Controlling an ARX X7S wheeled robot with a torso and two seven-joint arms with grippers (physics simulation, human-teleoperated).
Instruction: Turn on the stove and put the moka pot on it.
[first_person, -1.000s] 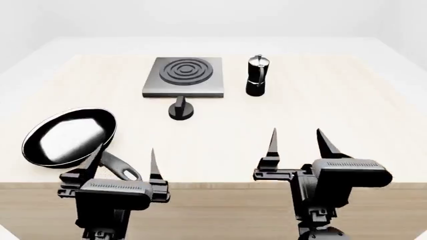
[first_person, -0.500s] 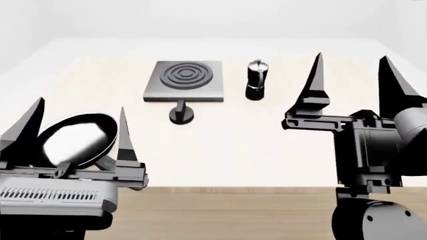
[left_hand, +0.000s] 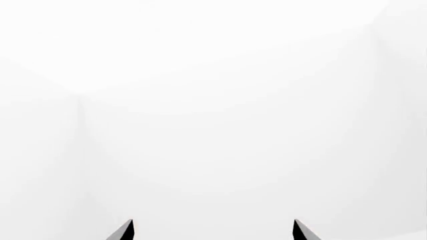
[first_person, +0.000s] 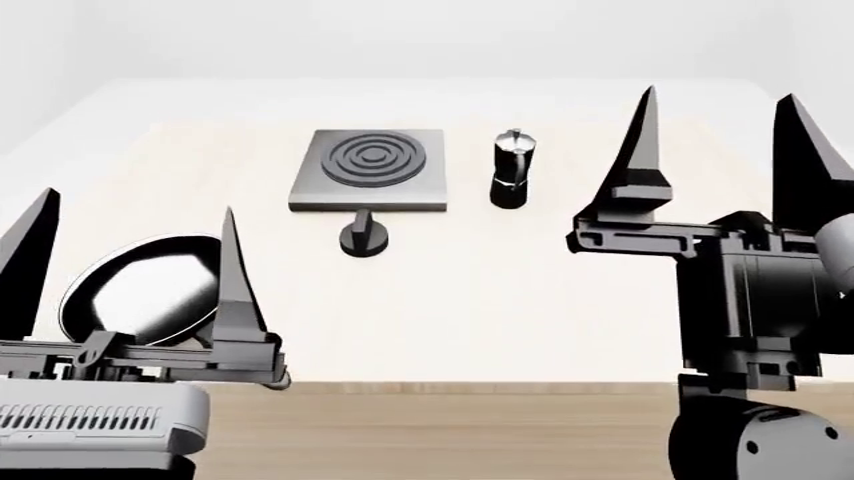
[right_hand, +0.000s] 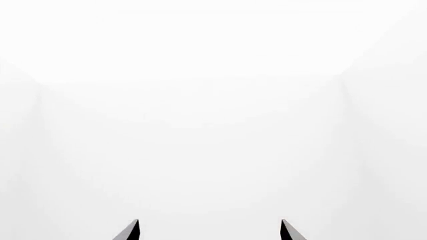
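The stove, a flat square dark-grey plate with raised concentric burner rings, lies on the far middle part of the pale wooden table. Its round black knob with an upright ridge sits just in front of the plate's near edge, close to the middle of that edge. The moka pot, black and faceted with a shiny silver lid and a small knob on top, stands upright on the table just to the right of the stove, apart from it and not on the burner. A black frying pan with a glossy pale reflection inside rests on the table toward the near left, well apart from the stove and partly hidden behind the left arm's fingers. The left gripper is raised at the near left with its two pointed fingers spread wide and nothing between them; it touches nothing. The right gripper is raised at the near right, higher in the head view, its two pointed fingers likewise spread wide and empty, well to the right of the moka pot. Both wrist views look onto blank white surroundings, with only the two dark fingertips of each gripper showing, wide apart: the left pair and the right pair.
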